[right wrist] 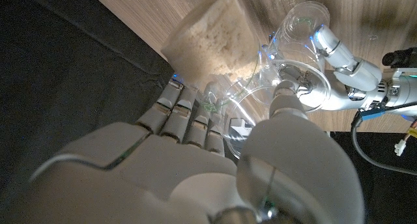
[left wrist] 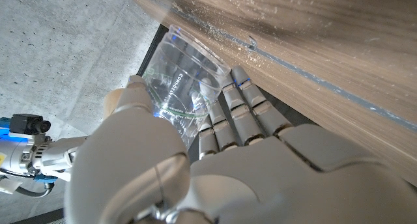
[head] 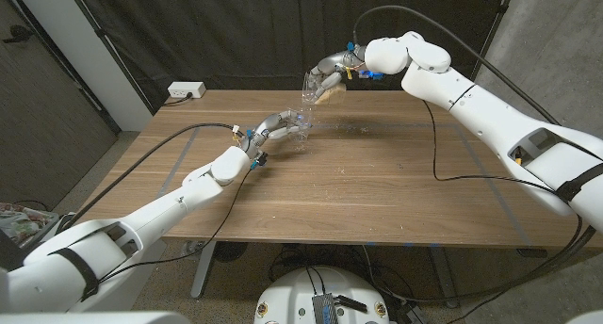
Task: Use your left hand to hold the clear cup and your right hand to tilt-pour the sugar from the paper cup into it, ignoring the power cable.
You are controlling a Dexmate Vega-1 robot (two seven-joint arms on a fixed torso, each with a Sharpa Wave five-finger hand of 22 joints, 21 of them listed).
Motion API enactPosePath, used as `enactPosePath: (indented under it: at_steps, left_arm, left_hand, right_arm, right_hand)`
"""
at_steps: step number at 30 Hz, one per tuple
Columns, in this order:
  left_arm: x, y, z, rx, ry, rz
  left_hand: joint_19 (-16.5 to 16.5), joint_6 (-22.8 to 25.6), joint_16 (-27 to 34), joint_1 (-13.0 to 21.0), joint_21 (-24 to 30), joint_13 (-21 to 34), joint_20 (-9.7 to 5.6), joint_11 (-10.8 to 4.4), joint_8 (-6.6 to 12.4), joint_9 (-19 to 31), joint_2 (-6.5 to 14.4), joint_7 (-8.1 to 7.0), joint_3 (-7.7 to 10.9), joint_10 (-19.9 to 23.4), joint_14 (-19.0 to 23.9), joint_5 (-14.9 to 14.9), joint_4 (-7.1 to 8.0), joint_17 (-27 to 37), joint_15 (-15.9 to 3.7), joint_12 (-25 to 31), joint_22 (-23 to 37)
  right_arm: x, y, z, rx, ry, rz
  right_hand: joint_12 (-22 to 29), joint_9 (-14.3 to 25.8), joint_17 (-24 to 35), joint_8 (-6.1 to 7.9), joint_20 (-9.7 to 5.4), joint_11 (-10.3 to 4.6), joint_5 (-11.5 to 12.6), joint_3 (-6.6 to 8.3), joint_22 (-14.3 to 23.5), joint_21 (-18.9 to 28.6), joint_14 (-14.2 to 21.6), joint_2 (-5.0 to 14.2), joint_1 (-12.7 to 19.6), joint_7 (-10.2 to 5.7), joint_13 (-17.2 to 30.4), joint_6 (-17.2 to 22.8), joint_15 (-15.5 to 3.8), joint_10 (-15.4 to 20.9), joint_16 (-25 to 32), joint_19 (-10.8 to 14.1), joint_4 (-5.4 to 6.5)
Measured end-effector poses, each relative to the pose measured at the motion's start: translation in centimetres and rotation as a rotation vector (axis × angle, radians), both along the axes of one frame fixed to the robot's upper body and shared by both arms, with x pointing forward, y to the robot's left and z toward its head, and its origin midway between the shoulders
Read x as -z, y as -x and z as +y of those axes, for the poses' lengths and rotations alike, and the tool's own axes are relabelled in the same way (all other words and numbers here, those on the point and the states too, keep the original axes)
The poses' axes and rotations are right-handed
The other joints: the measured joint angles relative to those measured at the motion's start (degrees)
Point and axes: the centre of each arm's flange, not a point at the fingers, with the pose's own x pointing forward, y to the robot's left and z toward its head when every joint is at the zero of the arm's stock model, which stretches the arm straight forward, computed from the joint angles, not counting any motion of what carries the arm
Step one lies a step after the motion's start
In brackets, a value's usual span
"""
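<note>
Head view: pouring is under way above the table.

Left hand (head: 271, 131) holds the clear cup (head: 300, 126) just past the table (head: 377, 192) middle, toward 11 o'clock. Right hand (head: 330, 72) holds the sugar cup (head: 322, 89) tipped over, up at 1 o'clock from the clear cup. In the right wrist view that cup looks see-through, not paper, with sugar (right wrist: 208, 38) piled toward its bottom. Some grains already lie on the wood. To do this well, I think the lip should sit right over the clear cup's mouth, tip slowly, and the left hand should keep steady. Leave the cable (head: 438, 145) alone.
</note>
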Motion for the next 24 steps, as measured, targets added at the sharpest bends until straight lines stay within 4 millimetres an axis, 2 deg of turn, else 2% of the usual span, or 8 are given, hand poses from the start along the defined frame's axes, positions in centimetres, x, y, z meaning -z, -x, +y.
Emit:
enactPosePath:
  at_steps: [24]
  left_arm:
    - [-1.2, -0.6, 0.5, -0.019, -0.04, -0.012]
  left_hand:
    - [0.0, 0.2, -0.41, -0.3, 0.21, -0.13, 0.0, -0.01, 0.16, -0.12, 0.3, 0.2, -0.24, 0.4, -0.01, -0.04, 0.24, 0.27, -0.01, 0.03, -0.28]
  right_arm:
    - [0.4, 0.1, 0.5, 0.041, 0.083, -0.059]
  right_hand:
    - [-0.44, -0.02, 0.16, -0.19, 0.19, -0.01, -0.05, -0.03, -0.27, 0.0, 0.0, 0.21, 0.25, 0.29, 0.22, 0.36, 0.0, 0.0, 0.0, -0.83, 0.01]
